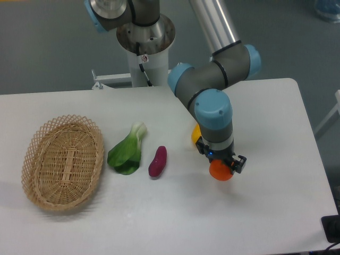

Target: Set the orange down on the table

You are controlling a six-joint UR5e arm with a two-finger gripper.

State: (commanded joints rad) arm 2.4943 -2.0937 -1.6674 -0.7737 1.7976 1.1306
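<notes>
Gripper point(221, 166) closed on the orange point(220, 170), held low over the table point(276, 159) right of centre; orange not yet released, so lowering and letting go remain.

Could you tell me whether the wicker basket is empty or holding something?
Empty: the basket shows only bare weave inside; the orange is in the gripper.

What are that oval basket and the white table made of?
The basket looks like woven wicker or rattan: tan strands in an open lattice with a braided rim. The table seems a smooth matte white laminate or painted board, judging by its even, dull surface.
</notes>
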